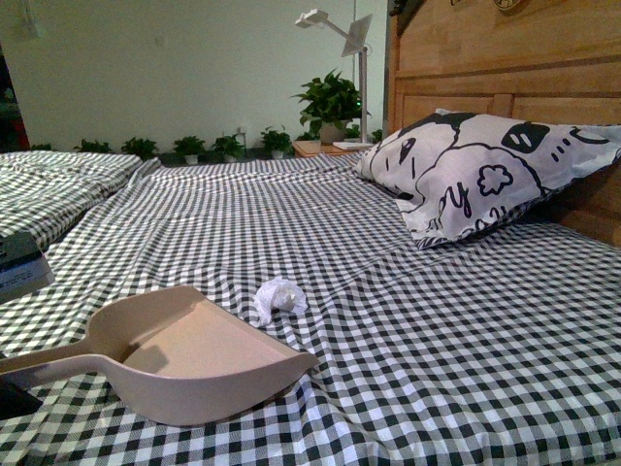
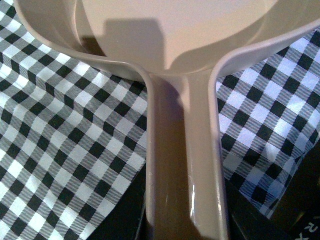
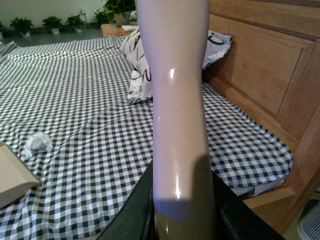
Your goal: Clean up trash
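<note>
Crumpled white paper wad lay beside a beige plastic dustpan grasped by the left hand. The right hand clenched a pale glossy handle.

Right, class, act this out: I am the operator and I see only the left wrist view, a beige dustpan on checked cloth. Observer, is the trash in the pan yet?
Observer: No. The front view shows the trash lying on the sheet, close by the open edge of the dustpan.
Operator: What does the right arm hold?
Observer: The right gripper is shut on a pale handle; its far end runs out of view.
Operator: Anything else nearby?
Observer: A cartoon-print pillow lies by the headboard, well apart from the trash.
</note>
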### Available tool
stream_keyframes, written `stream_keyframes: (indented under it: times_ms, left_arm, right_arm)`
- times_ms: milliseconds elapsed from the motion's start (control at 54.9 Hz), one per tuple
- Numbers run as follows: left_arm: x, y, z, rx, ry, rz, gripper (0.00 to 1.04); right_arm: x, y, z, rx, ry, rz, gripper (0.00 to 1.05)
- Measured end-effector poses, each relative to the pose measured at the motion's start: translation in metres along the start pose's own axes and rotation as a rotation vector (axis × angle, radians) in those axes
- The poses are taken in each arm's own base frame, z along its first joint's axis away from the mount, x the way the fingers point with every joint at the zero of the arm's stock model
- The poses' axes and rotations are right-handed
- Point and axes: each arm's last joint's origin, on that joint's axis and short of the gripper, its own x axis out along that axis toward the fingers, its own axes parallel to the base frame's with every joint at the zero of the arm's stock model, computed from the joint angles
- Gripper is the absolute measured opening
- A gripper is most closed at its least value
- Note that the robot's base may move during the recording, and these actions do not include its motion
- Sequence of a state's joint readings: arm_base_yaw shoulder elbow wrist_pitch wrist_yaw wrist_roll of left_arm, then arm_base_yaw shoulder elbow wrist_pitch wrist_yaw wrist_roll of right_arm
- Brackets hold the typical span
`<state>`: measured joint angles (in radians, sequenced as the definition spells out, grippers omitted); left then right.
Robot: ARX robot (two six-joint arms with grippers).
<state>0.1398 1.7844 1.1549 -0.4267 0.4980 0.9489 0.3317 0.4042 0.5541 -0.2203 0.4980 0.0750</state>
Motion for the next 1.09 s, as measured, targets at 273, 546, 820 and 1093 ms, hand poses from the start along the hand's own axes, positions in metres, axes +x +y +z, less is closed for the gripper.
stream_keyframes:
  times_ms: [273, 546, 820, 1093]
  left_arm:
    - [0.0007, 0.0, -0.0035, 0.048, 0.024, 0.017, 0.26]
    - [-0.0001, 0.0008, -0.0064, 0.069, 0.028, 0.02, 0.26]
    - [-0.0005, 0.0011, -0.0071, 0.074, 0.03, 0.02, 0.26]
    - [-0.0005, 0.0011, -0.0072, 0.076, 0.031, 0.02, 0.26]
  right_arm:
    - [0.0, 0.0, 0.0, 0.0, 0.0, 0.0, 0.2]
    - [0.0, 0.0, 0.0, 0.0, 0.0, 0.0, 0.2]
    - [0.0, 0.0, 0.0, 0.0, 0.0, 0.0, 0.2]
    - [0.0, 0.0, 0.0, 0.0, 0.0, 0.0, 0.2]
